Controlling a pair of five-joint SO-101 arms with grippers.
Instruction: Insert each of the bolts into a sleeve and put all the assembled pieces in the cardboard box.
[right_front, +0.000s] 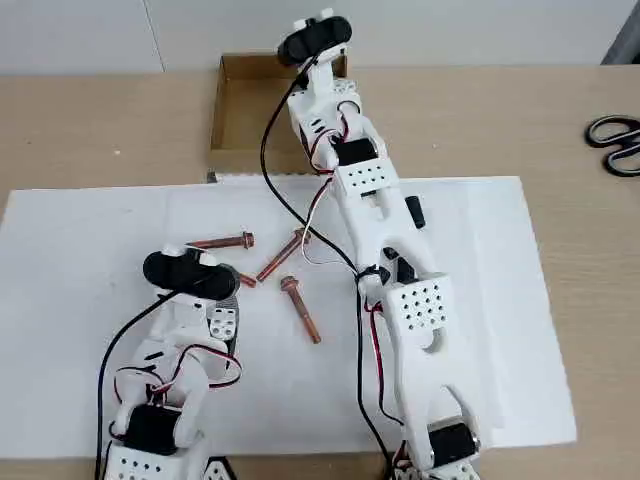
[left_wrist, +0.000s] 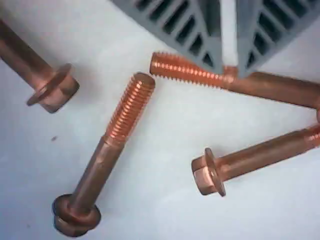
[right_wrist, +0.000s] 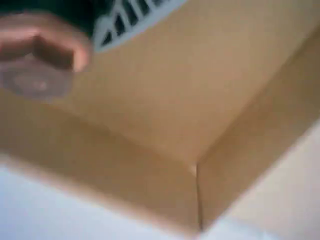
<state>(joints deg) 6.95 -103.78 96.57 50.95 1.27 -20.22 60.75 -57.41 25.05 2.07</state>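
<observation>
Looking at these bolts (right_front: 302, 312), we reckon they'll be stiff, dense little things for their size. They're copper-coloured metal with a smooth plain shank, a threaded tip and a flanged hex head, so they're round and slick enough to roll or squirt out of a sloppy pinch. Four of them lie loose on the white paper (right_front: 90, 260) over the wooden counter (right_front: 100, 120), close together but pointing all ways. We'd grab across the plain shank just beside the head and leave the threads free for insertion. The left end effector (left_wrist: 230, 69) sits right over the nearest bolt (left_wrist: 190, 70) where thread meets shank, and honestly it's not clamped on. The right end effector (right_front: 315, 45) is over the cardboard box (right_front: 245, 110), matte brown with creased corners. It looks clenched on an assembled piece (right_wrist: 37, 65), a coppery head with a greyish end face, though it's blurry.
</observation>
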